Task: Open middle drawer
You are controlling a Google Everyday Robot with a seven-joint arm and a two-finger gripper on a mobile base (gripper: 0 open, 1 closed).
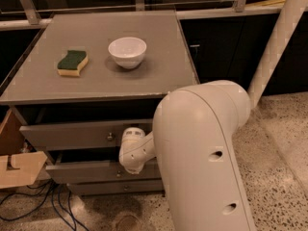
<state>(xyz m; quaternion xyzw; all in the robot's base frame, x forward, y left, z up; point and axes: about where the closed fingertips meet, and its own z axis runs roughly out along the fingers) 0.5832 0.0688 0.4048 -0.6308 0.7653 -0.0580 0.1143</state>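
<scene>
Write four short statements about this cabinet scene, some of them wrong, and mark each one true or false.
1. A white bowl stands on the cabinet top. True.
2. The sponge lies inside the bowl. False: it lies on the cabinet top, apart from the bowl, to its left in the picture.
3. The end effector is at the front of the middle drawer. True.
4. A wooden piece stands on the right side of the picture. False: it is at the left edge, beside the drawers.

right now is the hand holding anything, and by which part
Cannot be told: the hand is against the middle drawer at its centre, the grip itself hidden.
</scene>
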